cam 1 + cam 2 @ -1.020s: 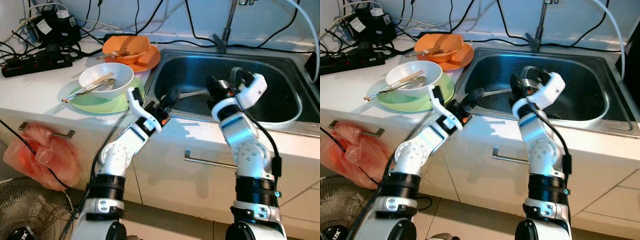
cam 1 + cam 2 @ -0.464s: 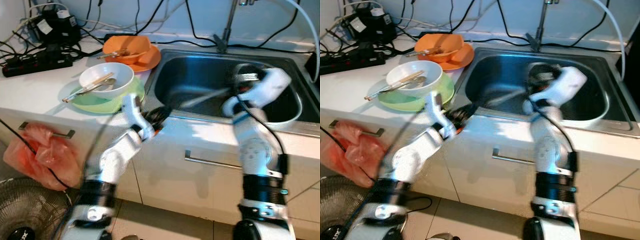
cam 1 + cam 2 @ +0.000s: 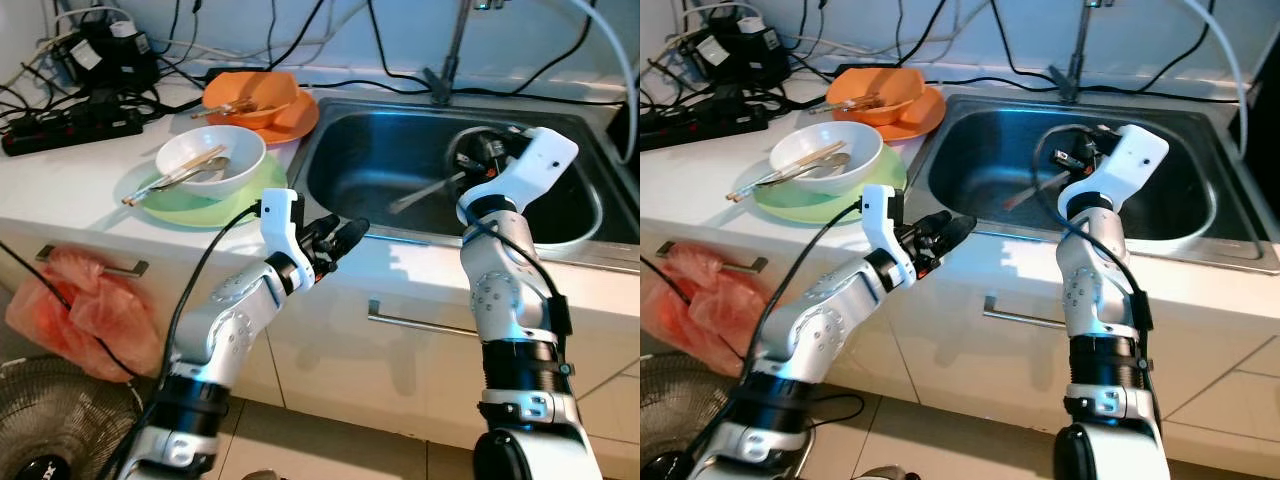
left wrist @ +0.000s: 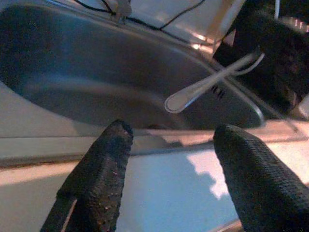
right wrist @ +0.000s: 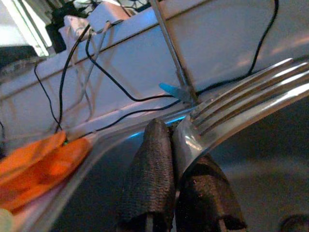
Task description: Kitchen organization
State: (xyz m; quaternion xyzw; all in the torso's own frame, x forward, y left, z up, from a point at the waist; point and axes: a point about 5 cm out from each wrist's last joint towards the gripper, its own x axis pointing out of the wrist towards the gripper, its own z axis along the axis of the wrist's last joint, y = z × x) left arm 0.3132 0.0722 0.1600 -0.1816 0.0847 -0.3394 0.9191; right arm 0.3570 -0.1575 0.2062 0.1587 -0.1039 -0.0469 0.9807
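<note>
My right gripper (image 3: pixel 487 152) is raised over the steel sink (image 3: pixel 372 132), shut on a metal fork (image 3: pixel 424 191). The fork's handle slants down toward the sink's left side. In the right wrist view the tines (image 5: pixel 244 99) stick out past the black fingertips (image 5: pixel 157 145). My left gripper (image 3: pixel 340 237) hovers open at the counter's front edge, just left of the sink, with nothing between its fingers (image 4: pixel 99 166). The left wrist view looks into the basin, and the fork (image 4: pixel 207 84) hangs in the air ahead.
A white bowl (image 3: pixel 212 158) with chopsticks and a spoon sits on a green plate (image 3: pixel 215 205). An orange bowl on an orange plate (image 3: pixel 262 100) stands behind. Power strip (image 3: pixel 70 125) and cables crowd the back left. A red bag (image 3: pixel 80 305) hangs from a drawer handle.
My right gripper has moved the fork to the right, still over the basin. My left gripper has turned almost on the spot.
</note>
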